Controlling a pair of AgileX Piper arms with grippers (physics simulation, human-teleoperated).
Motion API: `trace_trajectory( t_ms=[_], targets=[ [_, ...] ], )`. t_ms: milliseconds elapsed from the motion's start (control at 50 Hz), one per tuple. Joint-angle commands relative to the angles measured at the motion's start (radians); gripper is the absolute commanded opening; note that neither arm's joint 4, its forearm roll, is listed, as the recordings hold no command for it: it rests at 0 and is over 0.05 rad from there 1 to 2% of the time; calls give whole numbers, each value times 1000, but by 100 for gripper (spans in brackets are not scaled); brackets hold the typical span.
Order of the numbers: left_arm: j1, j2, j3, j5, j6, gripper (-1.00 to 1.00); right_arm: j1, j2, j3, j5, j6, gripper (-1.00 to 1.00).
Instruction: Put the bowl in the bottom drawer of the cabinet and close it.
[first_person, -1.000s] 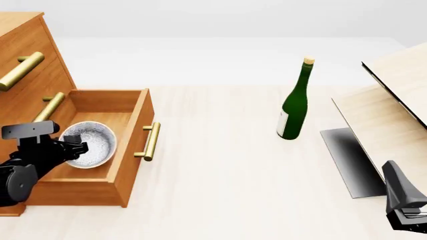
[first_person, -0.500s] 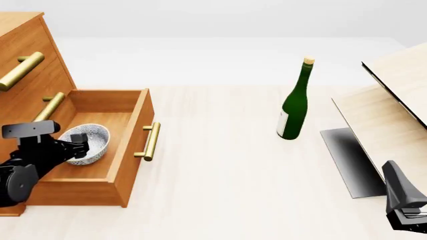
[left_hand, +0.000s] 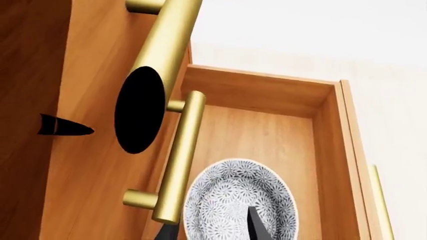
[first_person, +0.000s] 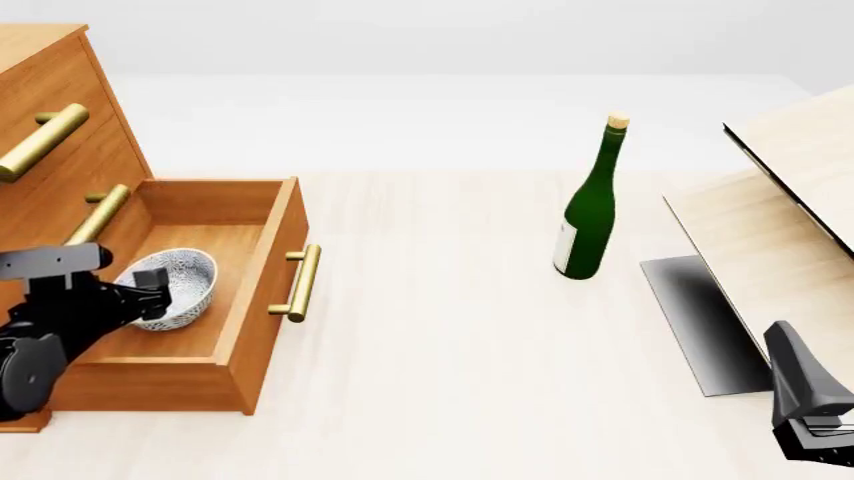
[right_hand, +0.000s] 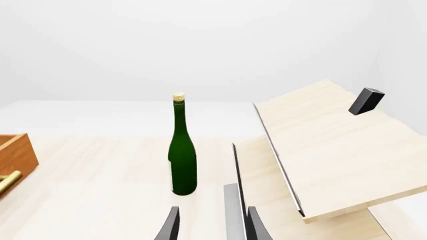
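Table: pale wood surface (first_person: 441, 340) under a plain white background, seen from the arms' side.
Cabinet: orange-brown wooden chest (first_person: 54, 110) at the far left, brass bar handles on its drawer fronts.
Bottom drawer: pulled open (first_person: 260, 290), its handle (first_person: 304, 283) facing the middle of the table.
Bowl: speckled white-grey bowl (first_person: 180, 287) resting on the drawer floor, toward the cabinet side; in the left wrist view it lies just beyond the fingertips (left_hand: 237, 200).
Left gripper: black, over the open drawer at the bowl's near rim (first_person: 147, 300); its fingers are spread with the bowl's edge between the tips; whether they touch the rim cannot be told.
Right gripper: low at the near right corner of the table (right_hand: 212, 225), fingers spread apart, nothing between them.
Bottle: green, corked, upright (first_person: 589, 205), mid-table, well apart from the drawer.
Slanted boards: pale wood structure (first_person: 787, 200) at the right edge.
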Motion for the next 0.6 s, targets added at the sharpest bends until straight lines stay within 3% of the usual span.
trace_trajectory(
  t_ms=[20, 600],
  targets=[
    [2, -19, 14, 5, 3, 100, 0, 0, 0, 0, 0, 100],
    [-19, -159, 70, 68, -4, 100, 0, 0, 0, 0, 0, 100]
  ],
)
